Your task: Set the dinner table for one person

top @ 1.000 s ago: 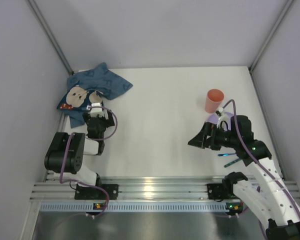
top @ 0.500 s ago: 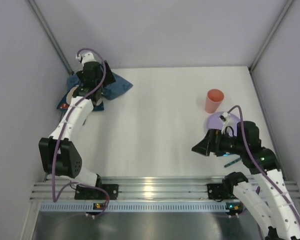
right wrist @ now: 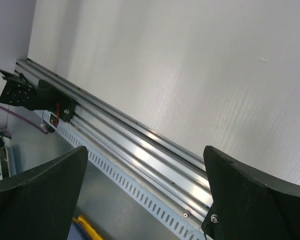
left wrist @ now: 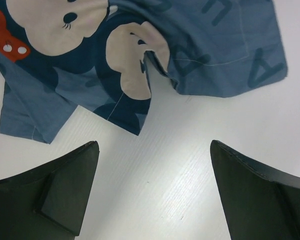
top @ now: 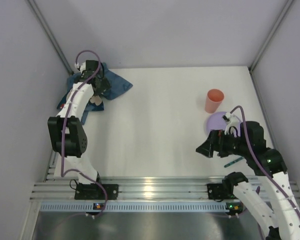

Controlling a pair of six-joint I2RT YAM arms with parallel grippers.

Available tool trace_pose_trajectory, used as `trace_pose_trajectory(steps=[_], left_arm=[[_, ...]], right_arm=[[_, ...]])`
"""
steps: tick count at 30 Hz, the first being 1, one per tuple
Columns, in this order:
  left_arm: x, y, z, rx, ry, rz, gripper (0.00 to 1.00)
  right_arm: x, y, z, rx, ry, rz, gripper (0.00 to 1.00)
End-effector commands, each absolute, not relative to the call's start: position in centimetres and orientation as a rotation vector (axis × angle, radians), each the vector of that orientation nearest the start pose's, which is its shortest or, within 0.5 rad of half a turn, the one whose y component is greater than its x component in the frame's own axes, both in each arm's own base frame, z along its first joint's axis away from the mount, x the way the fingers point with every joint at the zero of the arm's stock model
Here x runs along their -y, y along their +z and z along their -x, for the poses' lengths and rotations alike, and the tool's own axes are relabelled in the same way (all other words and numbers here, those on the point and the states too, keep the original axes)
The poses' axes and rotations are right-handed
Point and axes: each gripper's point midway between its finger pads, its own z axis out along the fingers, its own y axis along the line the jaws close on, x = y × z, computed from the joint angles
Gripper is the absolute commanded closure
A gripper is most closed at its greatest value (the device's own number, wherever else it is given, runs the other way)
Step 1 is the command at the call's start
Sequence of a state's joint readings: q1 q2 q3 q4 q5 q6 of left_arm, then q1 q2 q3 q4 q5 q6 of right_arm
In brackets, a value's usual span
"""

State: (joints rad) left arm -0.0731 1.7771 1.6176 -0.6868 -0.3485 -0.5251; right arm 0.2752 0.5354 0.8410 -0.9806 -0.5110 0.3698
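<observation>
Top external: dinner table (top: 160, 110) holds crumpled placemat (top: 116, 86) left; cup (top: 214, 100), plate (top: 215, 120), utensil (top: 233, 161) right.

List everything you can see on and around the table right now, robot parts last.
dinner table: one, white, fills the overhead view
placemat: one, blue cartoon print, crumpled, far left corner
cup: one, coral, upright, far right
plate: one, purple, beside the cup, partly under the right arm
utensil: teal, count unclear, beside the right arm
rail: one, silver, near edge
left gripper: open, at the placemat's edge
right gripper: open, empty, facing the rail
</observation>
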Motion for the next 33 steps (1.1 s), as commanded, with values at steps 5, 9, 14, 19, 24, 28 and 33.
trace_pose_trajectory(steps=[5,9,14,19,24,28,33], left_arm=[[-2.2,15.9,-49.0,-2.268,0.064,0.829,0.06],[-4.0,13.4,-50.5,-2.279,0.046,0.893,0.08],[-5.2,13.1,-52.3,-2.253,0.055,0.902,0.09],[-6.2,12.8,-53.6,-2.224,0.049,0.911,0.09],[-6.3,12.0,-55.5,-2.23,0.022,0.866,0.1],[-6.4,11.0,-56.3,-2.247,0.024,0.848,0.16],[-5.5,9.5,-56.8,-2.29,-0.03,0.83,0.37]], right_arm=[[-13.1,21.9,-14.6,-2.3,0.802,0.17,0.0],[-13.1,21.6,-16.0,-2.317,0.772,0.143,0.0],[-13.3,21.4,-17.3,-2.33,0.76,0.122,0.0],[-13.4,21.0,-18.4,-2.345,0.75,0.095,0.0],[-13.4,20.7,-19.0,-2.354,0.741,0.06,0.0],[-13.2,20.3,-19.1,-2.365,0.726,0.045,0.0],[-12.8,19.9,-18.8,-2.373,0.7,0.025,0.0]])
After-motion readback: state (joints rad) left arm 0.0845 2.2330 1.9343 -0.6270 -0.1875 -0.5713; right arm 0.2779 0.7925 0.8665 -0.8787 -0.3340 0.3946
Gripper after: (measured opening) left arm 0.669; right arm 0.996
